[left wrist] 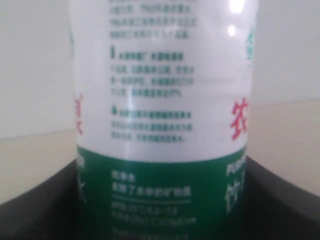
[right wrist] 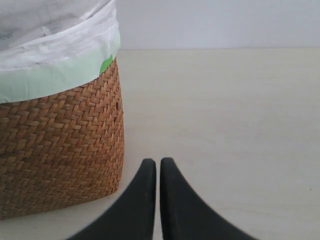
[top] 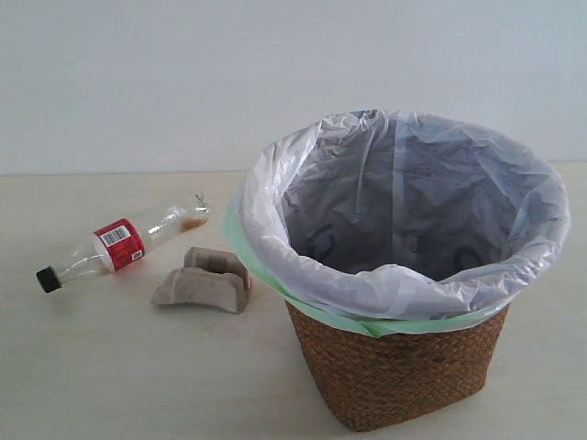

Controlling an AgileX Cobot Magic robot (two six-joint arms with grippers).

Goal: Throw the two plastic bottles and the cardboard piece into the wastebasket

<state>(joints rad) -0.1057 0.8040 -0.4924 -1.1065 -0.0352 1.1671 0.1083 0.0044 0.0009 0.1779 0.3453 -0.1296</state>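
Note:
The wider bottle with the green-white label [left wrist: 160, 100] fills the left wrist view, held between the black fingers [left wrist: 35, 205] of my left gripper [left wrist: 160, 172], which is shut on it. Neither this bottle nor either gripper shows in the exterior view. The slim bottle with the red label and black cap [top: 119, 243] lies on its side on the table at the left. Just right of it rests the grey-beige cardboard piece [top: 204, 282]. The wicker wastebasket [top: 404, 367] with its white bag stands at the right. My right gripper [right wrist: 158, 162] is shut on nothing, low over the table beside the wastebasket [right wrist: 60, 140].
A pale beige table [top: 83, 367] carries everything, with a plain white wall behind. The bag's green edge [top: 275, 280] folds over the basket rim. Inside the basket only the crinkled liner shows.

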